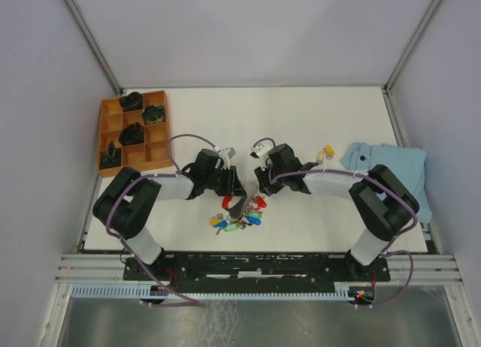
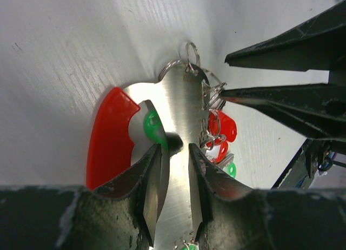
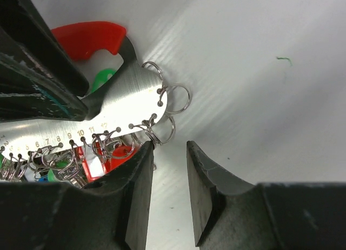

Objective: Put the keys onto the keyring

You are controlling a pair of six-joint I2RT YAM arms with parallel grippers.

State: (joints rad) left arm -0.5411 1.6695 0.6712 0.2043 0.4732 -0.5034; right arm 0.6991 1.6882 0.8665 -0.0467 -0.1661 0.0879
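The keyring [image 1: 236, 209] is a silver numbered plate [image 2: 181, 98] with small wire rings round its edge and a curved red strap [image 2: 111, 136]. My left gripper [image 2: 174, 152] is part open at the plate and does not hold it yet. Keys with red tags [image 2: 224, 128] and a green tag [image 2: 151, 125] hang from the rings; blue, green and yellow tags [image 1: 229, 227] lie below it. My right gripper [image 3: 170, 147] is open beside the plate's end [image 3: 119, 104]. Its left fingertip [image 3: 147, 150] touches a wire ring [image 3: 161, 132]. Nothing is between its jaws.
An orange compartment tray [image 1: 160, 152] with dark objects stands at the back left. A light blue cloth [image 1: 391, 170] lies at the right edge. A yellow-tagged key [image 1: 326, 153] lies beside the cloth.
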